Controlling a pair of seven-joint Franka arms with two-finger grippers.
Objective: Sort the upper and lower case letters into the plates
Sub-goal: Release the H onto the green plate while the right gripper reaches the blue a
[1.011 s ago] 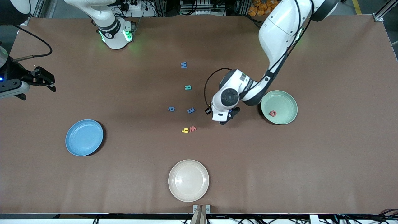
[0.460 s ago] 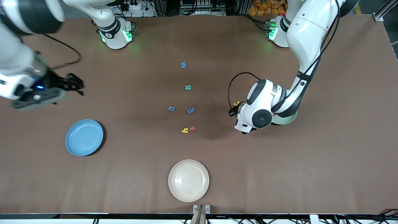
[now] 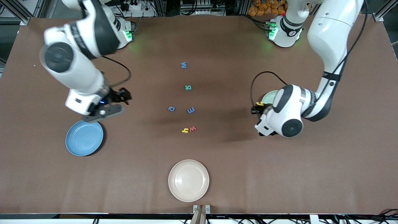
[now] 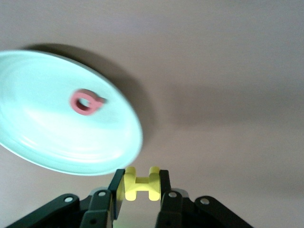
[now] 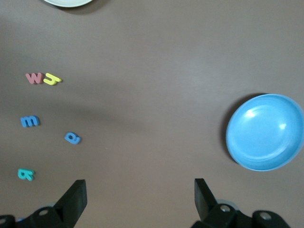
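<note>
I see the left arm reaching down from its base, elbow high, wrist bent low over the pale mint green round plate (image 3: pixel 269 97), covering most of it in the front view. The left gripper (image 4: pixel 137 190) hangs over the brown table (image 3: pixel 279 174) just beside that plate's rim, fingers clamped on a small yellow H-shaped foam letter (image 4: pixel 138 183). From the left wrist cam the mint plate is shallow, rimmed, glossy, w/ 1 small red ring-shaped letter w/ a short tail (image 4: pixel 86 101) lying in it, off centre.

The right arm is folded forward from its base, forearm angled down. The right gripper (image 3: pixel 122 97) is up over bare table, above the blue round rimmed plate (image 3: pixel 84 137), fingers spread wide apart, nothing between them.

The blue plate sits toward the right arm's end of the table, nothing in it. A cream-beige round plate (image 3: pixel 188 180) lies nearest the front cam, mid-table.

6 loose letters lie mid-table, between the 2 arms: a blue "M" (image 3: pixel 183 64) nearest the bases, a teal "R" (image 3: pixel 187 87) nearer the cam, then a small blue "a" (image 3: pixel 171 109) and a blue "m" (image 3: pixel 191 110) near each other but apart, then a yellow "h" (image 3: pixel 185 130) and a red "w" (image 3: pixel 192 128) touching or nearly so; can't tell which.
</note>
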